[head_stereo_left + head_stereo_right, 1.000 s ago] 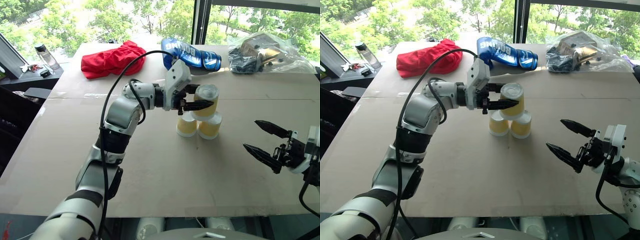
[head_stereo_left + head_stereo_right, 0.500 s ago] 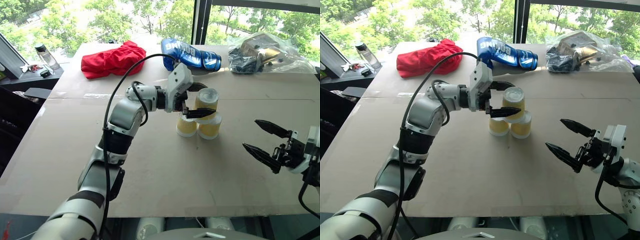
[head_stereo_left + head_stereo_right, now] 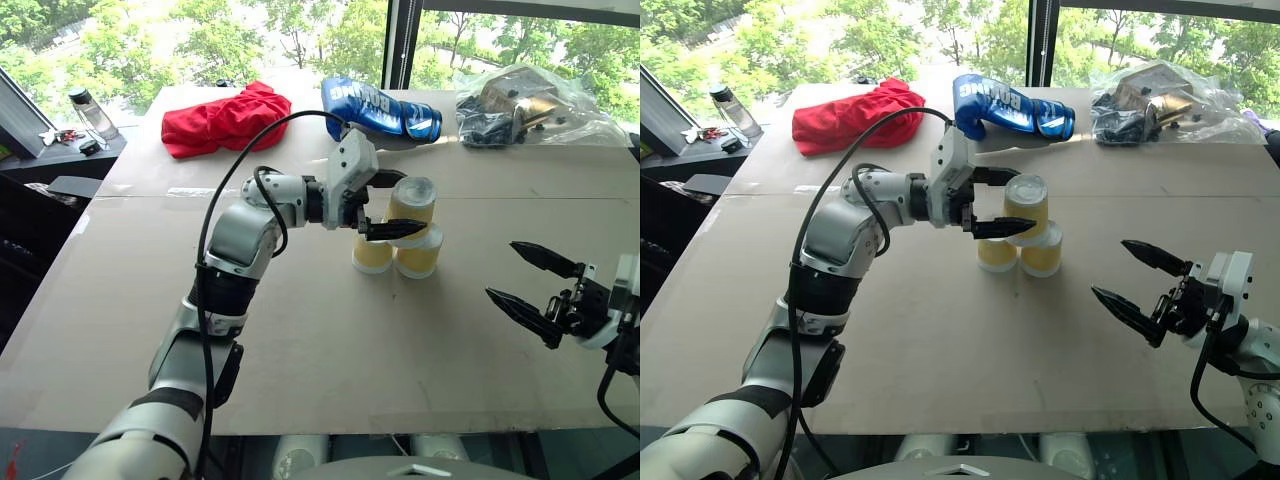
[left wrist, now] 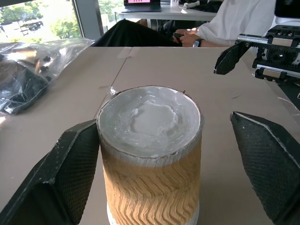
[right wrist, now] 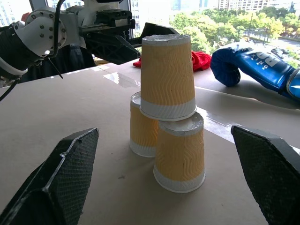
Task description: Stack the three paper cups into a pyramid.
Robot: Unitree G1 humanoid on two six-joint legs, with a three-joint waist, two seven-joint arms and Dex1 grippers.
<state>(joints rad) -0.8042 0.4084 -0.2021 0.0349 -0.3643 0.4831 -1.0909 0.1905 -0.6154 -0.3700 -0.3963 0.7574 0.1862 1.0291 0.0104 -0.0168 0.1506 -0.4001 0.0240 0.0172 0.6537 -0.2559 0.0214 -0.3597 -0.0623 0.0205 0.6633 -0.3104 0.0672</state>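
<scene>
The release step is in hand: the left gripper is standing fully open around the top cup, gripping nothing. That cup is resting inverted across the 2 base cups, which are sitting side by side near the middle of the table. Count: 3 cups, 1 pyramid. The right gripper is hanging wide open and empty, well apart. The next move calls for a straight withdrawal without brushing the top cup.
</scene>
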